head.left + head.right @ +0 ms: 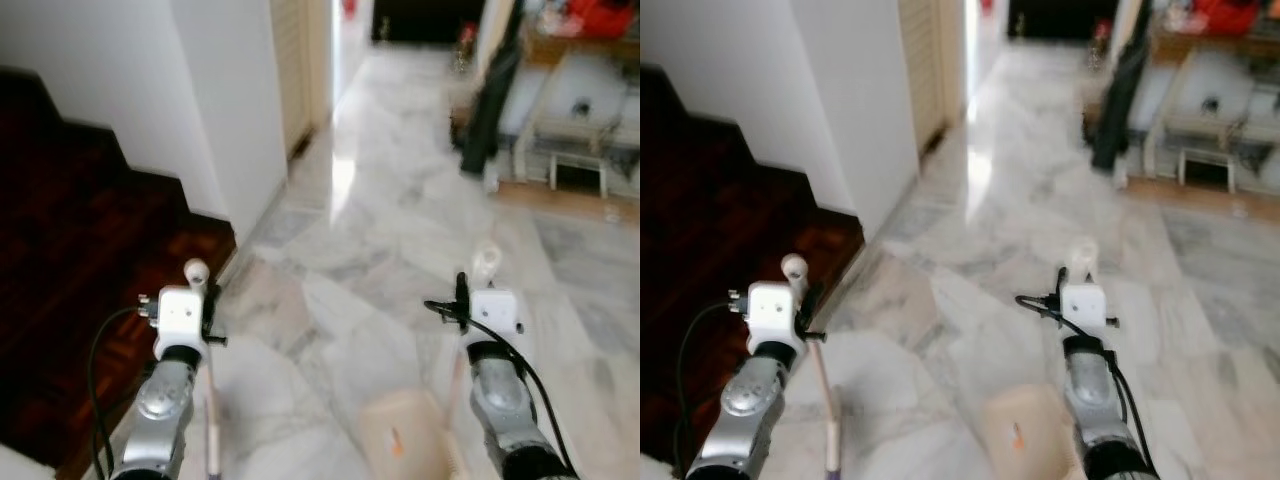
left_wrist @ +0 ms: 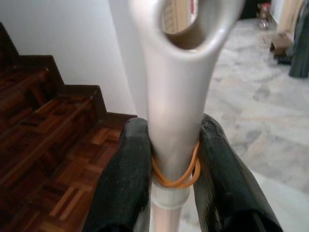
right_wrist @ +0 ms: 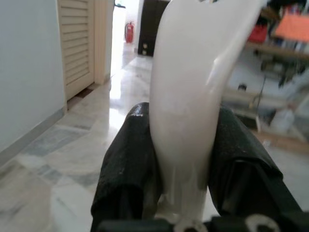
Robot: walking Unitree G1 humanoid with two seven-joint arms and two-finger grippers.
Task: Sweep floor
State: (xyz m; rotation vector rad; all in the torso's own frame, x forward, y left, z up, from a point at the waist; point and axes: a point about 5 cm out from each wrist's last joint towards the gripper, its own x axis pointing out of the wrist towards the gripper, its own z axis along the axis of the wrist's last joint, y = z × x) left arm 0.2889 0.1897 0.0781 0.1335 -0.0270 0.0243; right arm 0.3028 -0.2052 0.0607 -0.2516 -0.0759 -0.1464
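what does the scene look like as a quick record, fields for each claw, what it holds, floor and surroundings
left claw: shut on the broom handle, near its top end with the hanging hole
broom handle: pale, an orange rubber band around it
right claw: shut on the dustpan handle
dustpan: pale, low in front of the robot, blurred
floor: grey-veined marble tiles, glossy
left side: dark wooden stairs and parquet
ahead: white wall, louvred door, corridor
right side: shelves with clutter, blurred
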